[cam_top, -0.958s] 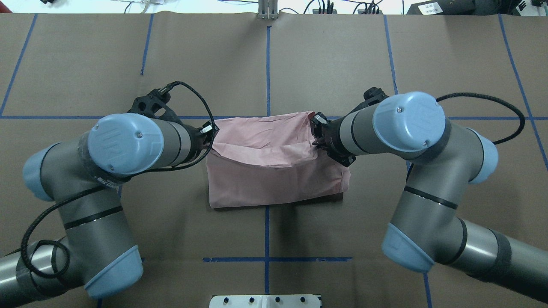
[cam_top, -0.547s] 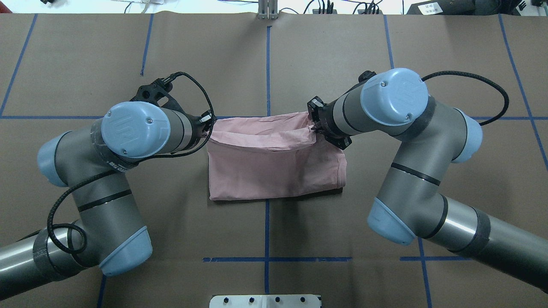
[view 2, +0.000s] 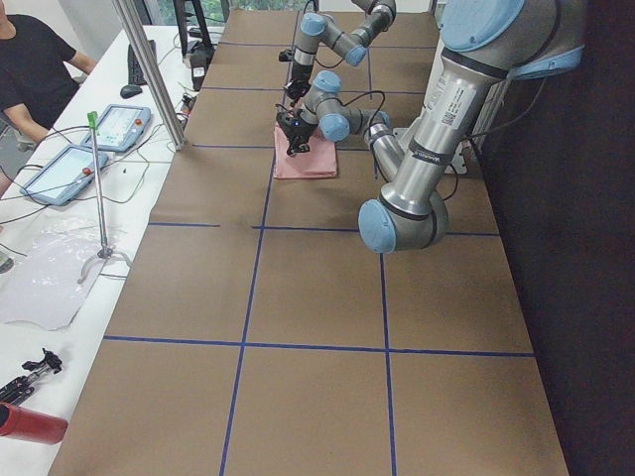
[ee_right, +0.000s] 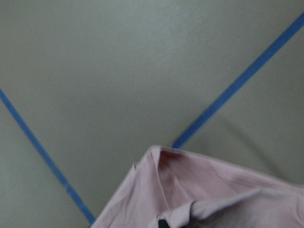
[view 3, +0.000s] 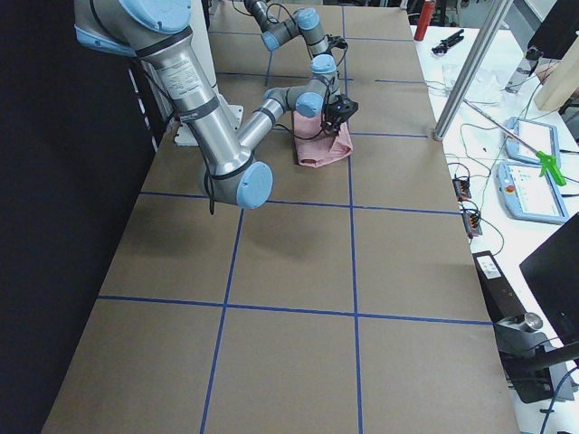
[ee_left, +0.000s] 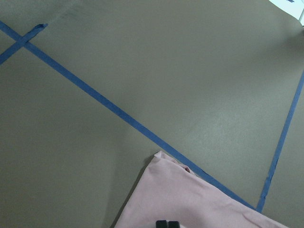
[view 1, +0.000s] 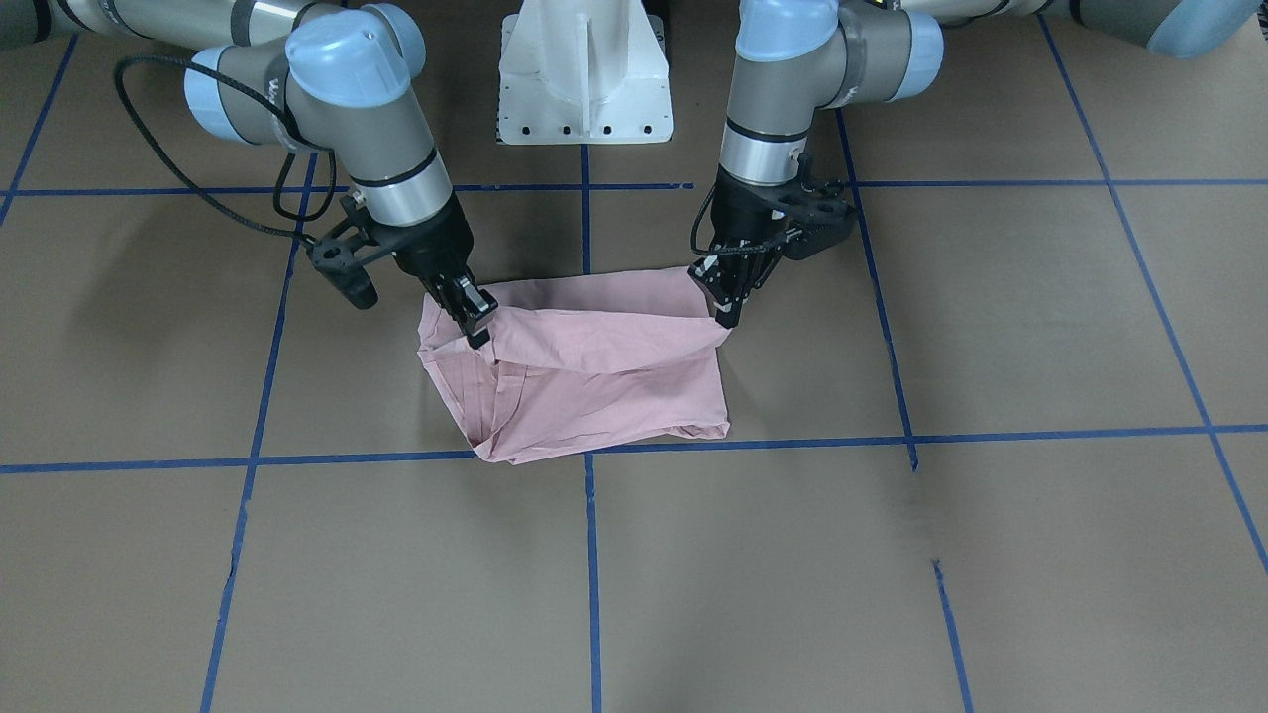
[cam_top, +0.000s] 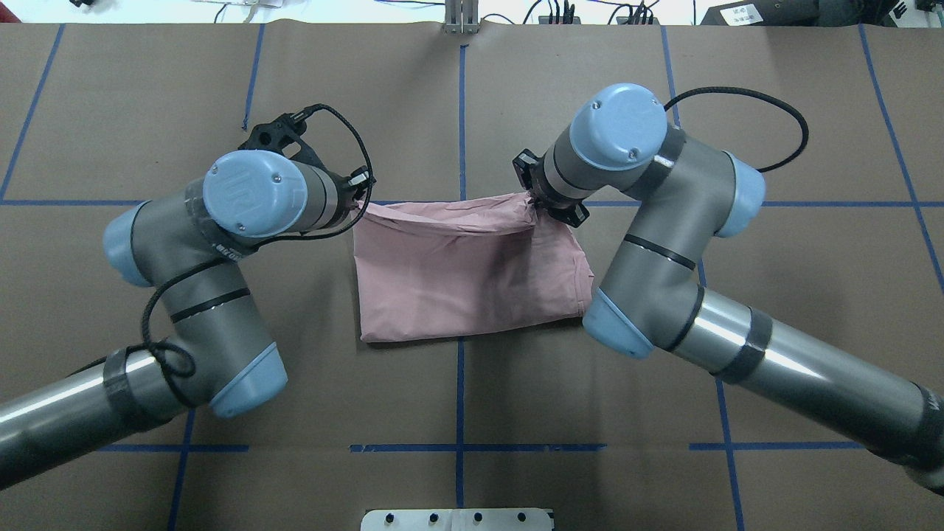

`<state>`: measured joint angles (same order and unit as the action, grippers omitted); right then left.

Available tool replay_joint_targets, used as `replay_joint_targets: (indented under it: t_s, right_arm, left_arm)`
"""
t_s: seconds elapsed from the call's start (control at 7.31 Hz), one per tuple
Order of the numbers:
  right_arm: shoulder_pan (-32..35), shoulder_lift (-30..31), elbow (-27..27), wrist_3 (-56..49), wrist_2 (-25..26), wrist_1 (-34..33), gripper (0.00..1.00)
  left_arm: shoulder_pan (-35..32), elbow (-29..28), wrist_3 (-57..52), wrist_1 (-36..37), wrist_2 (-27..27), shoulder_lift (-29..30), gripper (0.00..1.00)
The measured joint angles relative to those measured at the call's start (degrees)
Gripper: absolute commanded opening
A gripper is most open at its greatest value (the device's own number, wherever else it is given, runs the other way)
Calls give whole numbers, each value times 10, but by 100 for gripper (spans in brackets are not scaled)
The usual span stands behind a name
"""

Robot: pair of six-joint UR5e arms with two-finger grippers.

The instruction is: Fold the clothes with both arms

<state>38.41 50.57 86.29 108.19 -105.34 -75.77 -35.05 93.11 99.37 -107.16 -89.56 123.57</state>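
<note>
The clothes are one pale pink T-shirt [cam_top: 464, 280], folded into a rectangle on the brown table; its print does not show. In the front-facing view the shirt [view 1: 604, 386] has its upper layer lifted along the robot-side edge. My left gripper [view 1: 726, 315] is shut on one corner of that layer, and my right gripper [view 1: 475, 322] is shut on the other. From overhead the left gripper [cam_top: 361, 199] and right gripper [cam_top: 535, 205] are mostly hidden under their wrists, at the shirt's far edge. Both wrist views show pink cloth [ee_left: 204, 204] [ee_right: 213, 190] at the fingertips.
Blue tape lines [cam_top: 461, 110] cross the brown table cover. The white pedestal base [view 1: 584, 69] stands behind the shirt on the robot's side. A white side table with pendants [view 2: 119, 124], a metal post [view 2: 149, 69] and a person [view 2: 30, 59] lies beyond the table's far edge.
Both grippers moved away from the robot, carrying the lifted shirt layer toward the far edge. The arms' elbows swung inward and the raised fold came lower.
</note>
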Motion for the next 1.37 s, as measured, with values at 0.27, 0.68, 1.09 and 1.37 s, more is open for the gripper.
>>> replay_joint_targets:
  t_s: [0.27,0.68,1.09,1.37]
  right_arm:
    - [67,-60,-201,-140,-60,119,100]
    - [146,-56,-252,-287,-131,154,100]
    - [261,24,-233,-507,-201,132,100]
    - [373,79,-204,-769,-242,29,100]
  left_arm:
    - [-61,-154,-129,-151,0,26,54]
    - [-101,-176,-196,-213,-24,15,54]
    - [-235,-109,-430,-216,-235,-91,55]
    - [-364,-89,-646,-212,-356,-170,61]
